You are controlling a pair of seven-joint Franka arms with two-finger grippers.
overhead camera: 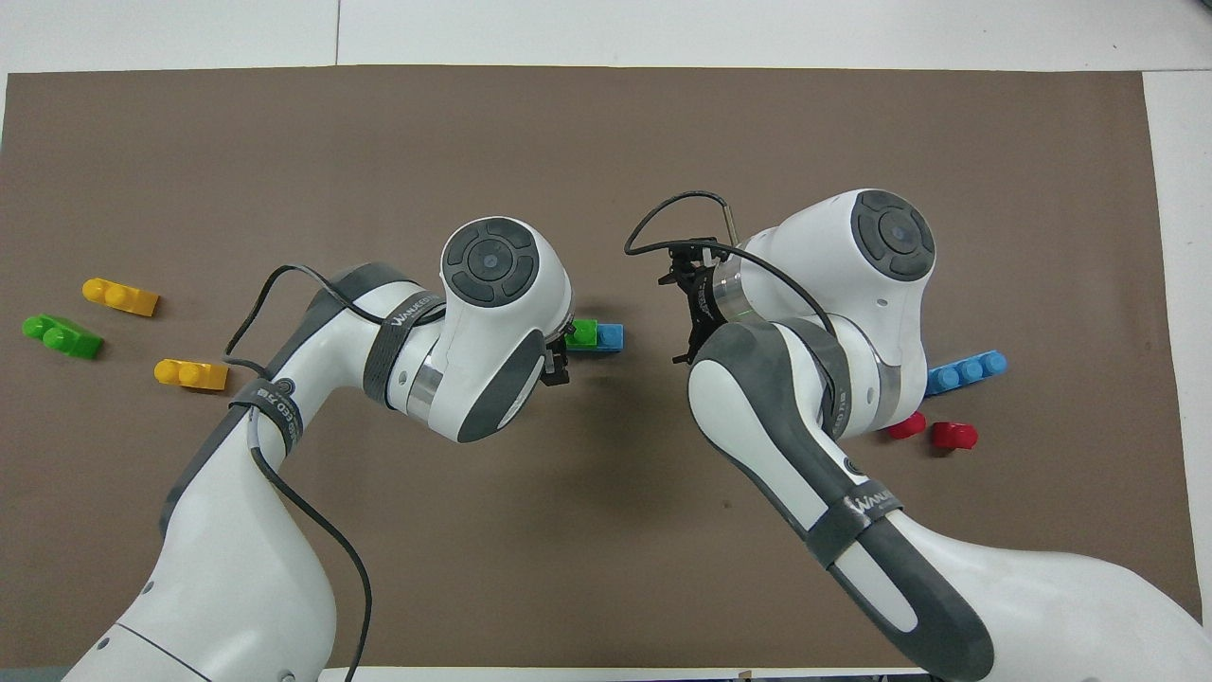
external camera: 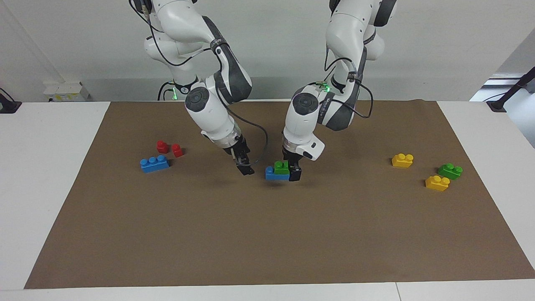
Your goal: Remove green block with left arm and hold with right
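Green bricks: we count two, one stacked green block (external camera: 282,167) at frame centre, one loose green brick (external camera: 450,171) at right.
Blue bricks: we count two (external camera: 154,163) (external camera: 276,174).
Yellow bricks: we count two (external camera: 402,160) (external camera: 437,182).
Red bricks: we count two (external camera: 162,146) (external camera: 177,150).
Robot arms: we count two.

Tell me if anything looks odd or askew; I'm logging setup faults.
Nothing looks damaged or spilled. Only the green block sits stacked on a blue brick; the other bricks lie loose on the brown mat.
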